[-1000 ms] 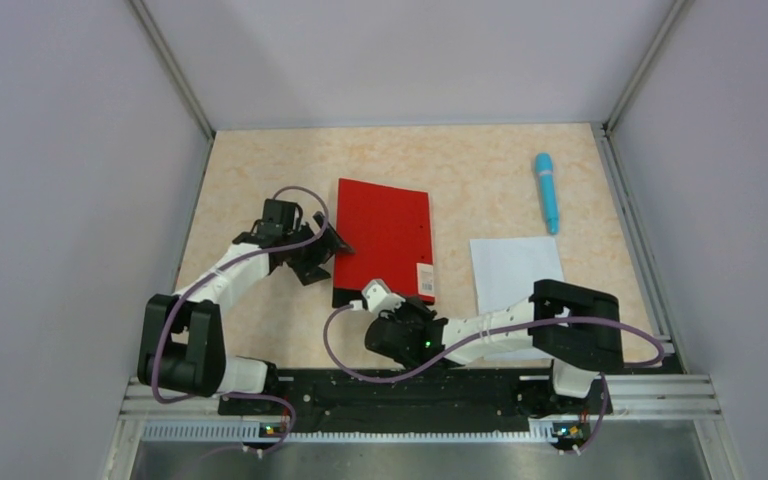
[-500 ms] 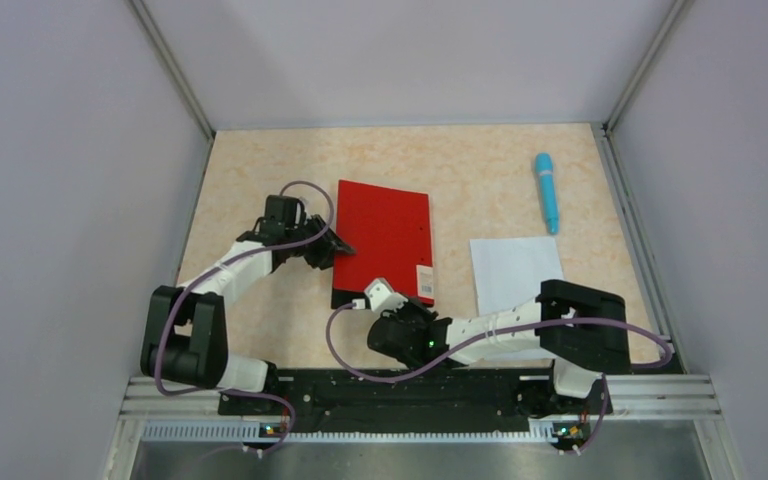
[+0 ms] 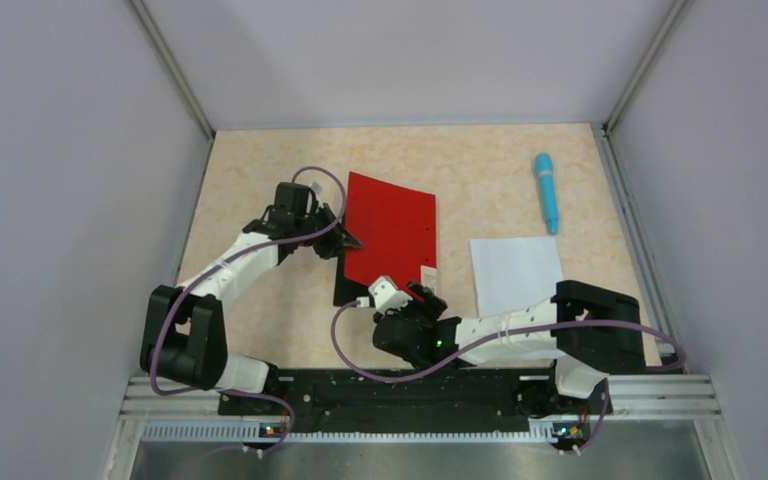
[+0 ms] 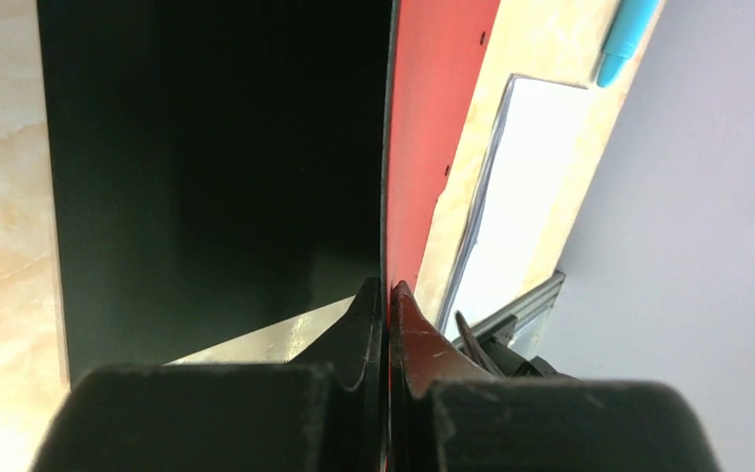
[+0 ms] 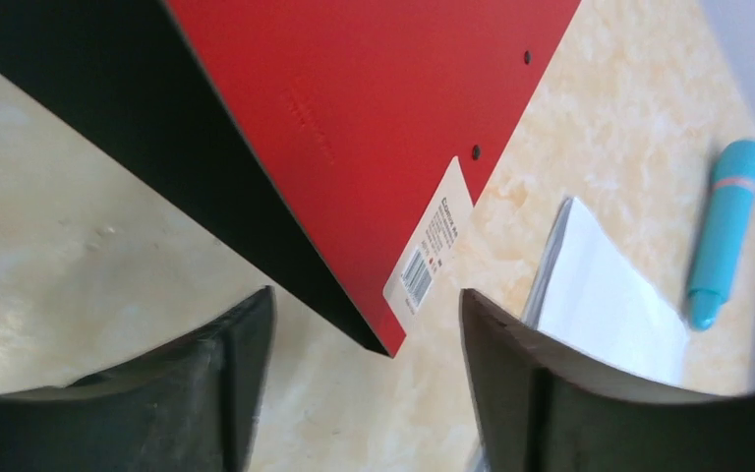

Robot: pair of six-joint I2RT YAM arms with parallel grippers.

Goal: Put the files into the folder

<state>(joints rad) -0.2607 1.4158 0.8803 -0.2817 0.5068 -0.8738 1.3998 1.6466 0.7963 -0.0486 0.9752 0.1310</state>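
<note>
Left wrist view: we see the left pincer (image 4: 387, 295) clamped on the folder (image 4: 437, 138), gripping its lifted red cover. Our right pincer (image 5: 364, 305) stands open, the folder's corner just ahead; files (image 5: 605, 295) lie ahead-right.

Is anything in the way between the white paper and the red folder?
Nothing lies on the beige table between the white paper sheet and the red folder. But its red cover, pinched up by the left gripper, seems hinged on the paper's side, standing before the black inside.
</note>
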